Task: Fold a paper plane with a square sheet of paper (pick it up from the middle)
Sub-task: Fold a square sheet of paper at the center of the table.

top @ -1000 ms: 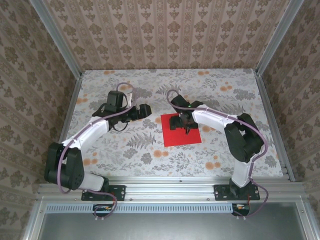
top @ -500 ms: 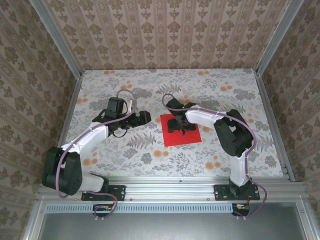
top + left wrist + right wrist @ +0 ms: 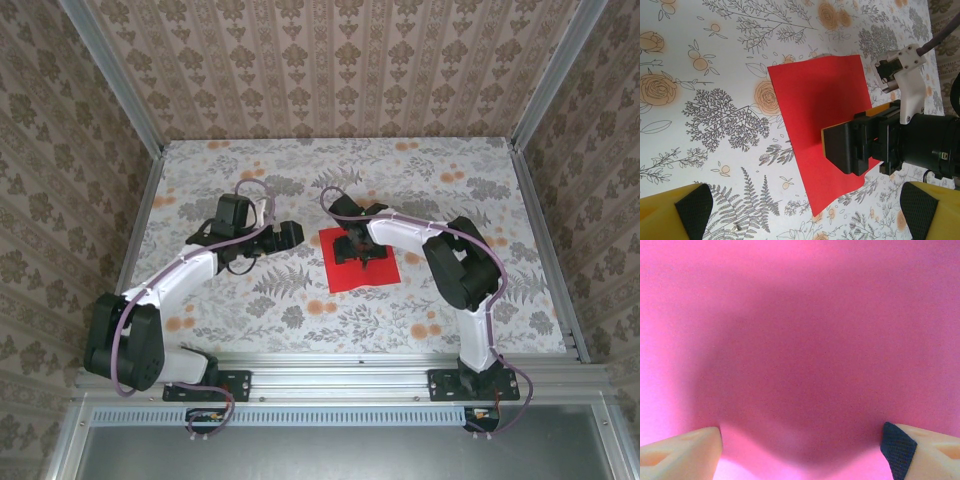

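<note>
My right gripper is right down on the paper, its two pale fingertips spread wide with nothing held between them, and its wrist camera is so close that the red blurs to pink. It sits at about the middle of the sheet, which is where I am meant to take hold. My left gripper hangs just off the sheet's left side, also wide open and empty, looking down across it. I judge the paper will be feather-light, limp and easy to mar. It is starting to buckle, but its middle offers no edge to get under, so I would press the pads down and draw them together to pinch up a small ridge at the centre. It may slide on the table instead of buckling further, and a hard squeeze could leave a stray crease that spoils the folds. The sheet itself is plain bright red, square and unmarked, with no fold that I can see. It lies near the table's centre on the flowered print, turned slightly askew.
</note>
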`<state>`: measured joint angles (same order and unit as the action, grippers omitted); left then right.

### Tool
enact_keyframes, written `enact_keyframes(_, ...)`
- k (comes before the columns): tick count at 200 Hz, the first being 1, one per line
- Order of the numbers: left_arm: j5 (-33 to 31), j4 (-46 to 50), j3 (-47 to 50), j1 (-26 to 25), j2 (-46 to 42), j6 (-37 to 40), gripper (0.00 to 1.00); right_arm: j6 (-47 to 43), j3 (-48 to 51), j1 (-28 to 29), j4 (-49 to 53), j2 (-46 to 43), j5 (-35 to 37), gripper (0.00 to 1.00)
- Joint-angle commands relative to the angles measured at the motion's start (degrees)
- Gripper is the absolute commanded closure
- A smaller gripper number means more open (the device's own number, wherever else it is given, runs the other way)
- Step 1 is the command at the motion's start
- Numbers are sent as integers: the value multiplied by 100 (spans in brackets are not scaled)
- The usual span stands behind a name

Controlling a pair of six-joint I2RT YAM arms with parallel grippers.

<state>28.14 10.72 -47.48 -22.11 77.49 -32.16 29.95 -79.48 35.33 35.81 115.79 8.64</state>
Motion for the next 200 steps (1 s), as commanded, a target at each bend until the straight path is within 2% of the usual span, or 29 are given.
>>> enact_keyframes(1, 59, -35, 28, -39, 11, -36, 0, -69, 21, 26, 138, 239, 120, 16)
enact_keyframes(62, 60, -26, 1, -56, 109, -9, 0, -101, 28, 27, 177, -1, 267, 27)
enact_keyframes(91, 49, -32, -4, -66, 129, 8, 0, -161, 18, 35, 180, -115, 235, 43)
enact_keyframes(138, 42, 7, -28, -65, 134, 25, 0, -228, -67, 53, 297, -448, 158, 61)
enact_keyframes(178, -10, 155, -92, -57, 31, 42, 0, -172, -67, 53, 210, -808, -346, 76)
enact_keyframes(200, -74, 342, -144, -22, -136, 76, 0, -37, -43, 53, 50, -1022, -846, 78)
